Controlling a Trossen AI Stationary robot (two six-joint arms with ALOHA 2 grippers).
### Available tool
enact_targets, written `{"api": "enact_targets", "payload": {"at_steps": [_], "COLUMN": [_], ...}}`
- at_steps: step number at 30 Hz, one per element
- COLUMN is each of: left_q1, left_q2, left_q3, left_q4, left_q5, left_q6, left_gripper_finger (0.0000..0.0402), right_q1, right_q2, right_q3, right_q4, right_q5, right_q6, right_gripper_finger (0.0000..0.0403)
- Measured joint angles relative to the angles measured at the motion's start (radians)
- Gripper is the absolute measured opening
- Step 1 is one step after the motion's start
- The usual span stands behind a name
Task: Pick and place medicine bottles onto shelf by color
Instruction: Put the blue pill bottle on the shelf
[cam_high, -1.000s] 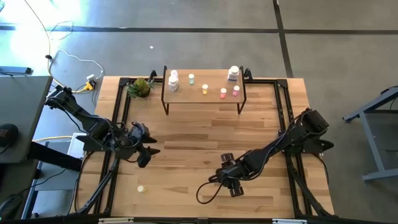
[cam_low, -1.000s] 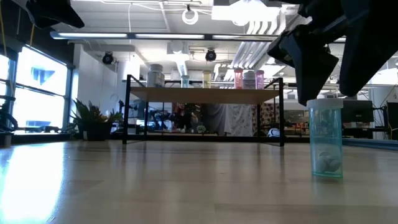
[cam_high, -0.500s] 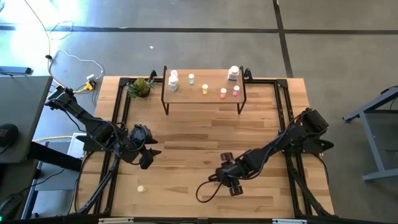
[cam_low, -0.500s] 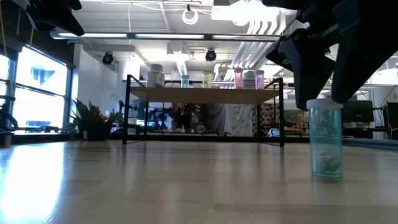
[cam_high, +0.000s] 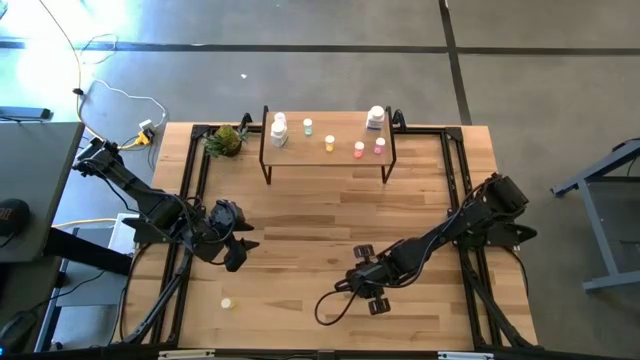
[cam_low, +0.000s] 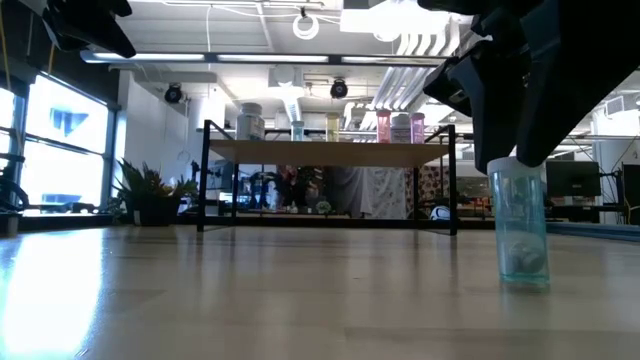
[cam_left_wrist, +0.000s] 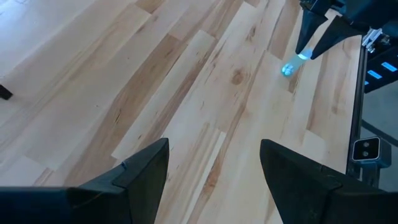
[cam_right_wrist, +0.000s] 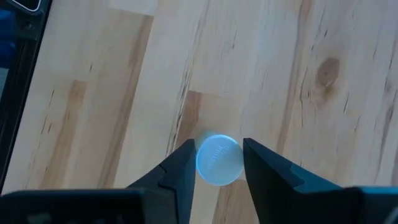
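The broad light-wood plank surface (cam_high: 320, 215) carries everything, and at its far edge stands the low light-wood shelf on thin black metal legs (cam_high: 327, 140), which already holds most of the load: two white medicine bottles (cam_high: 279, 128) at one end, a pale green-blue one (cam_high: 308, 126) and a yellow-orange one (cam_high: 330, 142) toward the middle, two pink ones (cam_high: 369, 148) close together, and a larger white one (cam_high: 375, 117) near the other end. So the sorting looks well advanced, with like colours roughly grouped, though I cannot tell whether every placement is final. Two bottles appear to be left on the surface. The right arm's claw (cam_right_wrist: 214, 163) is lowered over a small translucent pale-blue cylindrical bottle (cam_low: 522, 225) standing upright near the front middle of the surface, well apart from the shelf; its two dark fingers (cam_right_wrist: 180, 165) sit either side of the cap, touching it with no gap showing, so the claw reads as closed on the cap and gripping. The left arm's claw (cam_left_wrist: 212, 168) waits at the left side of the surface, fingers spread wide and empty. Nearer the front-left corner lies a tiny yellow-orange bottle (cam_high: 227, 302), untouched, probably the last to go.
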Motion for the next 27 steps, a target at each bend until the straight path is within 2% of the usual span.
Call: {"api": "enact_targets", "payload": {"at_steps": [6,20,27], "left_q1": [0.0,0.0,0.0], "left_q2": [0.0,0.0,0.0], "left_q3": [0.0,0.0,0.0], "left_q4": [0.0,0.0,0.0], "left_q5": [0.0,0.0,0.0], "left_q6": [0.0,0.001,0.002], "left_gripper_finger": [0.0243,0.0243,0.0243], "right_q1": [0.0,0.0,0.0], "right_q2": [0.0,0.002,0.003], "right_q3": [0.0,0.0,0.0], "right_q4": [-0.002,-0.002,-0.001], "right_q5": [-0.041,-0.05,-0.078], "right_q6": [0.011,0.017,0.017], "right_gripper_finger": [0.013,0.0136,0.0111]}}
